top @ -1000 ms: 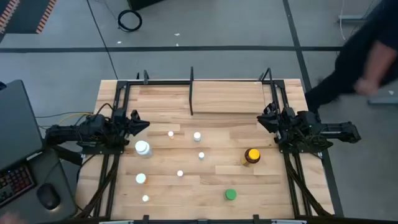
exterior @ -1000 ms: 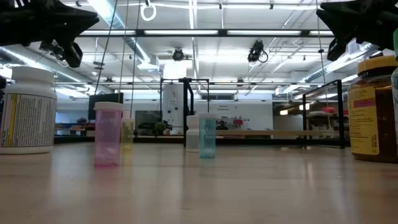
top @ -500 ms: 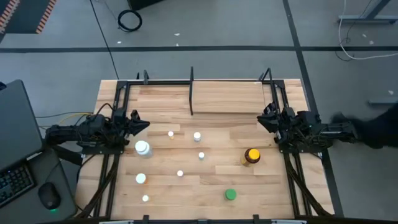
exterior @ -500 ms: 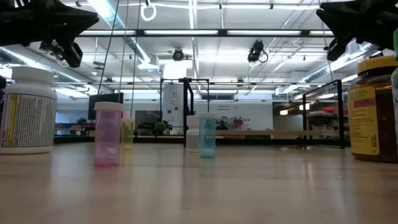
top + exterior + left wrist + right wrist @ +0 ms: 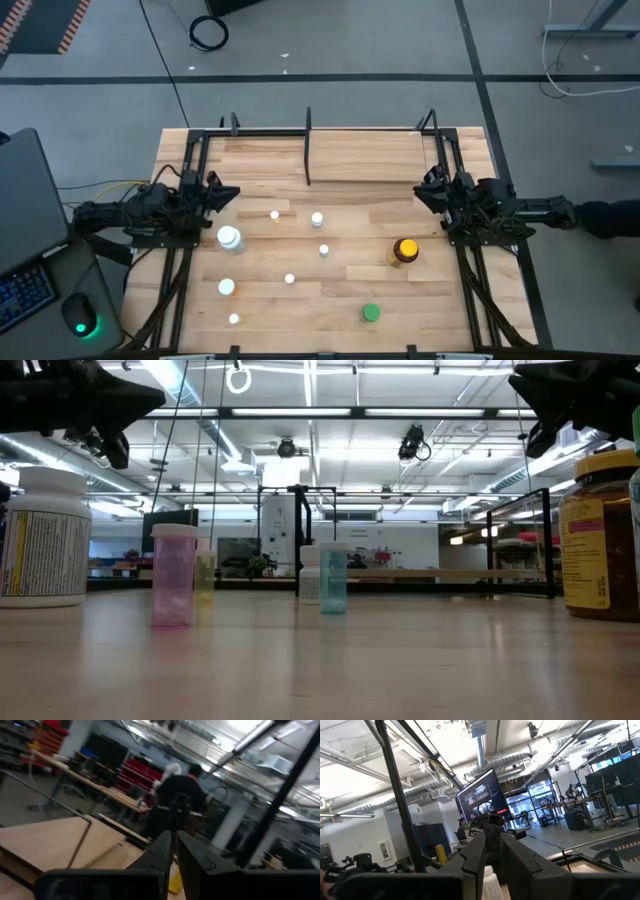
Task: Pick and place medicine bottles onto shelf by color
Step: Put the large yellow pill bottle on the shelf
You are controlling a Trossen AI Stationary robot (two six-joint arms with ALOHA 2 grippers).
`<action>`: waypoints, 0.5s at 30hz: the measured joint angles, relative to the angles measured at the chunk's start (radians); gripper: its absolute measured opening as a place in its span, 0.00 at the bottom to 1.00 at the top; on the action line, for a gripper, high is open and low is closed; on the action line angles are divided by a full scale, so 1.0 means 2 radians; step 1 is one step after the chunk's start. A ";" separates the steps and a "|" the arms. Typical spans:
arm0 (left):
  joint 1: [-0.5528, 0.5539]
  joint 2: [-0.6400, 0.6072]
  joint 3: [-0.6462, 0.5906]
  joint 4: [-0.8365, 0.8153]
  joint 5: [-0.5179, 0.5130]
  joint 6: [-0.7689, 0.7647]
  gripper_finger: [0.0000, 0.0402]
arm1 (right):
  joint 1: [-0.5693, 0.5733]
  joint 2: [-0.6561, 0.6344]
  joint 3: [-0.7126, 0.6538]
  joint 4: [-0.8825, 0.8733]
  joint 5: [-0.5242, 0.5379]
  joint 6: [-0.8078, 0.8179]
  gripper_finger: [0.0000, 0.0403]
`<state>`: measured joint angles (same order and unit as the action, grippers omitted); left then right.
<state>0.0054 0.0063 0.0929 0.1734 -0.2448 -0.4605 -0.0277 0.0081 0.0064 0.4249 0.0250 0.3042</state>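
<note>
Both arms sit back at the table's sides, nothing held. L gripper (image 5: pixel 228 194) hangs over the left edge, tips toward the middle, fingers pressed together; in its wrist view the 2 fingers (image 5: pixel 161 851) run nearly parallel with only a thin slit between them. R gripper (image 5: pixel 424 192) mirrors it at the right edge, tips also toward the middle; its fingers (image 5: pixel 475 851) stand close with a narrow gap, gripping nothing.

Shelf (image 5: pixel 362 157) lies along the far side of the table (image 5: pixel 330 295), long axis running left-right, black posts at the corners and 1 post near mid-length. No bottle on it.

Bottles all stand upright on the table, long axis vertical, caps up, so from above they show as round dots. White labelled bottle (image 5: pixel 229 238) is nearest the L gripper, just toward the front of it. Dark amber bottle (image 5: pixel 405 250) w/ yellow cap stands near the R gripper, on the right side. Green bottle (image 5: pixel 371 313) is at the front, right of centre. Approx 6 small bottles are scattered between: 2 in a row near the shelf's front edge (image 5: pixel 317 218), others mid-table and front-left. From table height a pink vial (image 5: pixel 173 575) and a blue vial (image 5: pixel 333 579) stand apart, upright.

A person (image 5: pixel 179 800) in dark clothes shows in the room beyond, seen from behind.
</note>
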 joint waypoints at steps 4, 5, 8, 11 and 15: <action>0.005 0.000 0.000 0.005 -0.030 -0.016 0.10 | 0.000 0.000 0.000 0.000 0.000 0.000 0.17; 0.007 0.000 0.000 0.012 -0.036 -0.025 0.10 | 0.000 0.000 0.000 0.000 0.000 0.000 0.17; 0.010 0.000 0.000 0.044 -0.031 -0.016 0.11 | 0.000 0.000 0.000 0.000 0.000 0.000 0.17; 0.010 0.000 0.006 0.066 -0.014 0.002 0.10 | 0.000 0.000 0.000 0.000 0.000 0.000 0.17; 0.009 0.022 0.057 0.064 -0.007 0.015 0.09 | 0.000 0.000 0.000 0.000 0.000 0.000 0.17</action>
<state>0.0242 0.0496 0.2063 0.3012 -0.2589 -0.4315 -0.0280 0.0082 0.0066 0.4248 0.0251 0.3042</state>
